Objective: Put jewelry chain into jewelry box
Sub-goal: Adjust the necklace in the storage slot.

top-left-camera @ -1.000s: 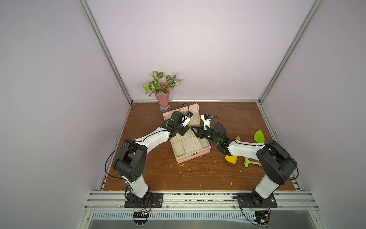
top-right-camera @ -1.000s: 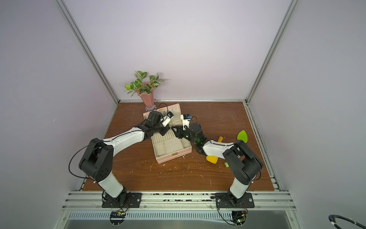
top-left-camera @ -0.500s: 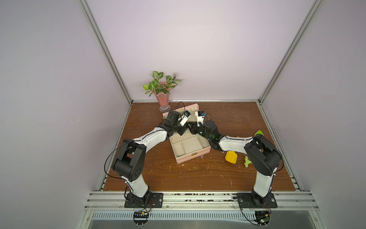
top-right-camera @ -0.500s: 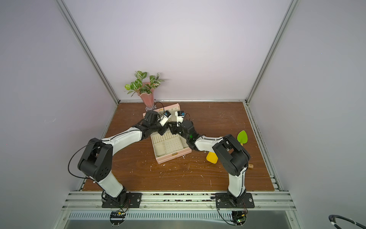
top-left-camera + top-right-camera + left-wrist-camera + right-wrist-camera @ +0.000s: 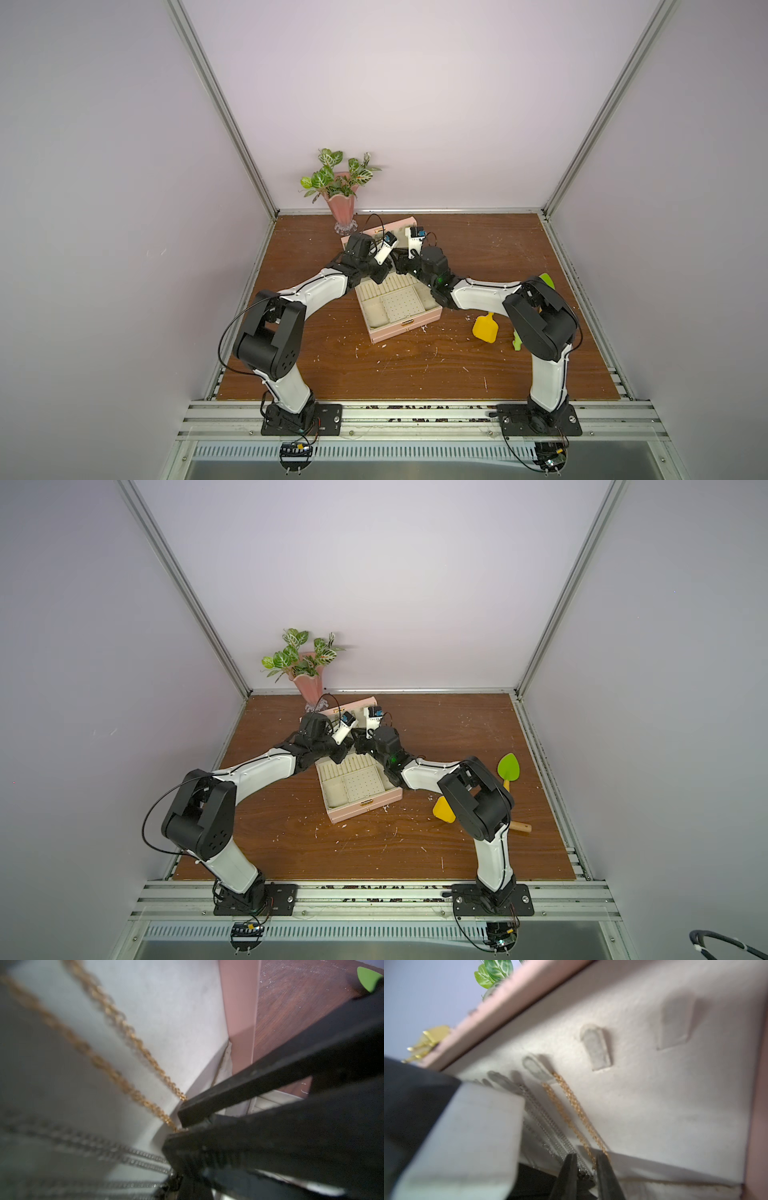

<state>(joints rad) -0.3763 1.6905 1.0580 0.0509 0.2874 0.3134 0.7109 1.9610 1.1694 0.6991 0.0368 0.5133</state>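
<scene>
The pink jewelry box lies open, its lid upright at the back. On the cream lid lining the gold jewelry chain hangs doubled from a clear hook. My right gripper is open by a narrow gap, with one gold strand between its fingers. My left gripper is shut close beside it at the lid's foot. Its tip is a dark blur, so I cannot tell whether it pinches anything.
Paler chains hang beside the gold one and end at a dark pendant. Two hooks are bare. A pink vase stands behind the box. A yellow spatula and a green one lie at the right.
My right arm has swung left from over the box to the lid, and its jaws have narrowed. The left gripper has stayed at the lid.
</scene>
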